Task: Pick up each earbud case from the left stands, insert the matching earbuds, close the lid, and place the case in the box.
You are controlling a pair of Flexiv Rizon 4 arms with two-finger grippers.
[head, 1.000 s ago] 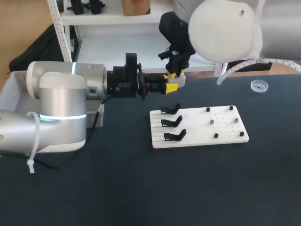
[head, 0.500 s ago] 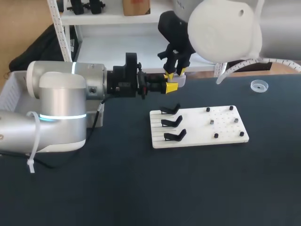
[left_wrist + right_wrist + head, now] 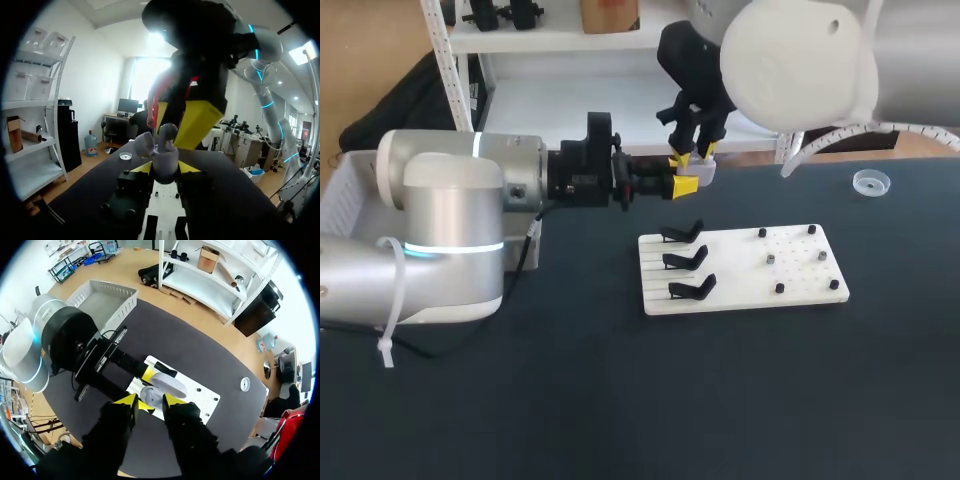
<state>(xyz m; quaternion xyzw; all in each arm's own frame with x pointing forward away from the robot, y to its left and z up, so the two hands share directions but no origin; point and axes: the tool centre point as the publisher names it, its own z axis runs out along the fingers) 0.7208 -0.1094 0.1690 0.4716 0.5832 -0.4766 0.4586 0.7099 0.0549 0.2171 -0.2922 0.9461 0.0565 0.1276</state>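
Over the dark counter (image 3: 620,400), the left claw (image 3: 686,180) pinches an open earbud case (image 3: 704,172). The right claw (image 3: 692,155) hangs spread just above it, the white stand board (image 3: 800,285) below.

No text, label, number or sign can be read on the earbud case (image 3: 703,171), on the white stand board (image 3: 800,272), or anywhere on the counter (image 3: 620,400).
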